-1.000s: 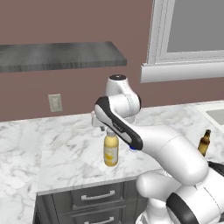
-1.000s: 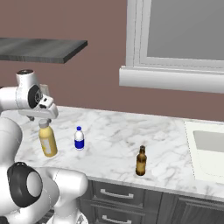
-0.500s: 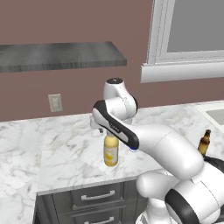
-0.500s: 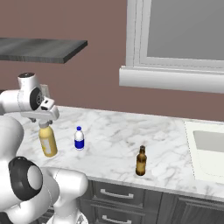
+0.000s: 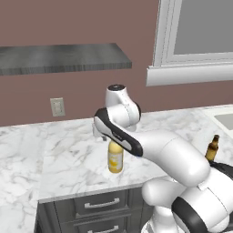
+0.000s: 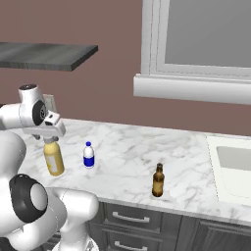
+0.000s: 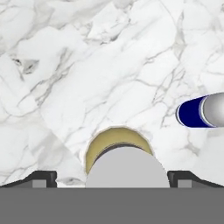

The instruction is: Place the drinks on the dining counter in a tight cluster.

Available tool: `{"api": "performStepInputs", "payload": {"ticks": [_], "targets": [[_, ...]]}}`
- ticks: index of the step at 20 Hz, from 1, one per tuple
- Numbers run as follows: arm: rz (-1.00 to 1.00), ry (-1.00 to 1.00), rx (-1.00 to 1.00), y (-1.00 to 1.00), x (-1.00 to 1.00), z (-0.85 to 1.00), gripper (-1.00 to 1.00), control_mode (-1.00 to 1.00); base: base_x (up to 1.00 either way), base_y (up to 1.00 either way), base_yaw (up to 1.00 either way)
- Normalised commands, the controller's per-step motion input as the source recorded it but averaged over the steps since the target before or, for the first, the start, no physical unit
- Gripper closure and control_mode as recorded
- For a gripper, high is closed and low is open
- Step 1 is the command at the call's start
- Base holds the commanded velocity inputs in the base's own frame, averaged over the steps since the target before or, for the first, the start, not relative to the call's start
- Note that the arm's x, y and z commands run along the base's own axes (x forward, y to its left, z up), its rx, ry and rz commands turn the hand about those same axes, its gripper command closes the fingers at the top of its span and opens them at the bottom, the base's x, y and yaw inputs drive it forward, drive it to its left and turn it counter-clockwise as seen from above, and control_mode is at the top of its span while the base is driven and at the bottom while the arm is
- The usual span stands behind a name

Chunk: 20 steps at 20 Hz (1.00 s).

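Note:
The tall yellow juice bottle (image 5: 115,157) (image 6: 54,158) stands upright on a marble wall counter (image 6: 127,152) over dark drawers. My gripper (image 6: 50,137) (image 7: 113,177) hangs open right above it. In the hand view its grey cap (image 7: 127,166) sits between the fingertips (image 7: 41,177), which stand clear on both sides. The small blue-capped water bottle (image 6: 88,155) (image 7: 201,110) stands just to the right of the juice. The brown beer bottle (image 6: 158,180) (image 5: 212,149) stands farther right, near the front edge. The dining counter is out of view.
A sink (image 6: 235,171) is set into the counter at the far right. A dark shelf (image 5: 63,57) hangs on the wall above the left part, with a wall outlet (image 5: 57,107) below it. A window sill (image 6: 191,88) juts out over the counter's back.
My hand has sunk a little over the yellow bottle's cap, jaws still open. The three bottles have not moved.

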Motion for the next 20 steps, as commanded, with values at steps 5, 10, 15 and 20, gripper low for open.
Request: {"api": "performStepInputs", "payload": {"ticks": [5,10,15,20], "targets": [[0.00,0.00,-0.01,-0.07,-0.10,-0.08,-1.00,-1.00,0.00,0.00,0.00],[0.00,0.00,0.00,-0.06,-0.10,-0.07,-1.00,-1.00,0.00,0.00,0.00],[0.00,0.00,0.00,-0.06,0.00,-0.07,-1.00,-1.00,0.00,0.00,0.00],[0.04,0.00,0.00,-0.02,0.02,-0.05,1.00,-1.00,0.00,0.00,0.00]]}}
